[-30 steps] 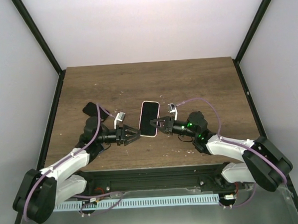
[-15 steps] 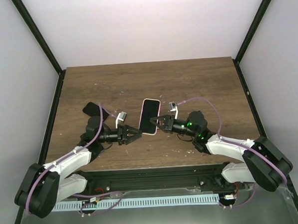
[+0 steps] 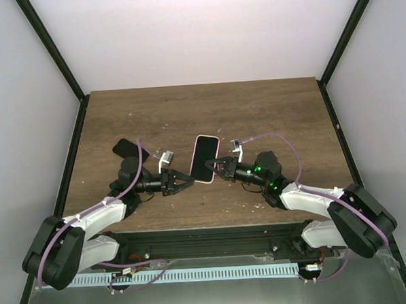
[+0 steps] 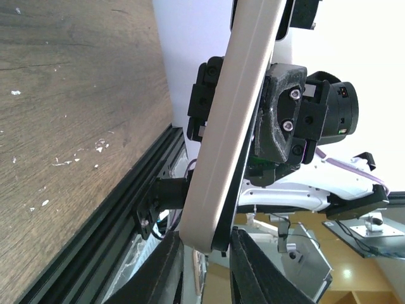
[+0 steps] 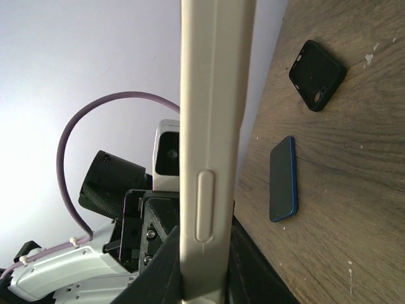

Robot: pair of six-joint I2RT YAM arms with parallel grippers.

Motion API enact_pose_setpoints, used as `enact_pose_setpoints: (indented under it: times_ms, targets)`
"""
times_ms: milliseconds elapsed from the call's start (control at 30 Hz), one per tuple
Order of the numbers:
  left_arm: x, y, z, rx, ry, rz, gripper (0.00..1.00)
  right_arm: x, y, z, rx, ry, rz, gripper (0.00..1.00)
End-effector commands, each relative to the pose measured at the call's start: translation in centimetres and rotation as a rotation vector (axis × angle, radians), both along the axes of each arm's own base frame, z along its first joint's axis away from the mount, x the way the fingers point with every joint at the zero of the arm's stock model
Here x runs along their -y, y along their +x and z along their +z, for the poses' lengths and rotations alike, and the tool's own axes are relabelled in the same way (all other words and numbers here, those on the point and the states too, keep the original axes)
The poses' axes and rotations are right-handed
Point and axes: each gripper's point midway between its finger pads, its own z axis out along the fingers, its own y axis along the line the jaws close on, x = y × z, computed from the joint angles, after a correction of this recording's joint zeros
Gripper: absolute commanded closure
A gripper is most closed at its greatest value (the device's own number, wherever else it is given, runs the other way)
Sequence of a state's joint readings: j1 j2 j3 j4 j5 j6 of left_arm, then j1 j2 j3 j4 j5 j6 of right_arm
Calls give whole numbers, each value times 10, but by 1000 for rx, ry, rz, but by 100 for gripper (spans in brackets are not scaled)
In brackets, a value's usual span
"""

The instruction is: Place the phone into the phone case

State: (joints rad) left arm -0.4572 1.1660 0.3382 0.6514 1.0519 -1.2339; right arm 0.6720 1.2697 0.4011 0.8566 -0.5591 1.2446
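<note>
A black-screened phone in a pale pink case [image 3: 205, 159] is held above the table between my two arms. My right gripper [image 3: 216, 168] is shut on its right edge; in the right wrist view the case's edge with a side button [image 5: 205, 209] fills the space between the fingers of that gripper [image 5: 202, 253]. My left gripper [image 3: 185, 180] is slightly open. In the left wrist view its fingers straddle the case's lower end [image 4: 218, 158] with small gaps at that gripper [image 4: 207, 235].
A black phone case [image 3: 124, 147] lies on the table at the left, behind my left arm; it also shows in the right wrist view [image 5: 316, 75]. A blue-edged phone [image 5: 283, 179] lies screen up near it. The table's front rail [image 4: 126, 209] is close below.
My left gripper has closed most of the way, and its fingers now sit around the phone's lower end. The phone has shifted slightly up and right in my right gripper.
</note>
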Motion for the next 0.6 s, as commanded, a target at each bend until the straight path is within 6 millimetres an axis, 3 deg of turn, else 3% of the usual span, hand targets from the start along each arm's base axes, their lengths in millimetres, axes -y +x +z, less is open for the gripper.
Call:
enact_pose_setpoints:
  times_ms: [0, 67, 133, 400, 567]
  targets:
    - [2, 5, 7, 44, -15, 9, 76, -2, -5, 20, 72, 59, 22, 93]
    - [2, 6, 7, 43, -15, 9, 66, -2, -6, 20, 72, 60, 23, 93]
    - [2, 5, 6, 41, -15, 10, 64, -2, -6, 18, 69, 58, 23, 93]
    - [3, 8, -1, 19, -3, 15, 93, -2, -7, 11, 73, 35, 26, 93]
    - [2, 10, -16, -10, 64, 18, 100, 0, -7, 2, 71, -9, 18, 92]
